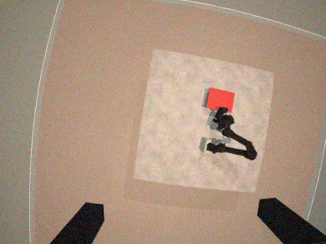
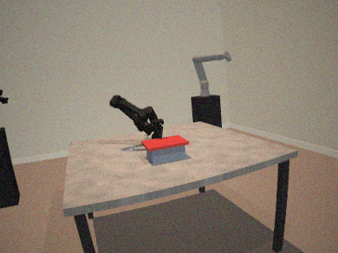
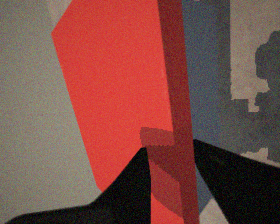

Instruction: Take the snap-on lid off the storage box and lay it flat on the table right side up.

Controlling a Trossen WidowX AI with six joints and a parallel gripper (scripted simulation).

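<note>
Centrally, a marbled table (image 2: 108,178) on dark legs stands on a tan floor (image 2: 312,191), with pale walls behind. Beyond the far edge, a black pedestal (image 2: 206,109) carries a grey arm (image 2: 203,71). On the table, toward its far side, sits the grey-blue box (image 2: 166,155), its red lid (image 2: 165,142) on top and level in the exterior view. The black arm (image 2: 132,109) reaches down to the lid's far edge from behind. From above, the arm (image 1: 238,144) folds back on itself beside the lid (image 1: 221,98). At the wrist, the gripper (image 3: 172,165) has its jaws open around the lid's (image 3: 115,85) darker side rim, one black finger (image 3: 131,187) over the top face, the other on the box (image 3: 207,70) side.
</note>
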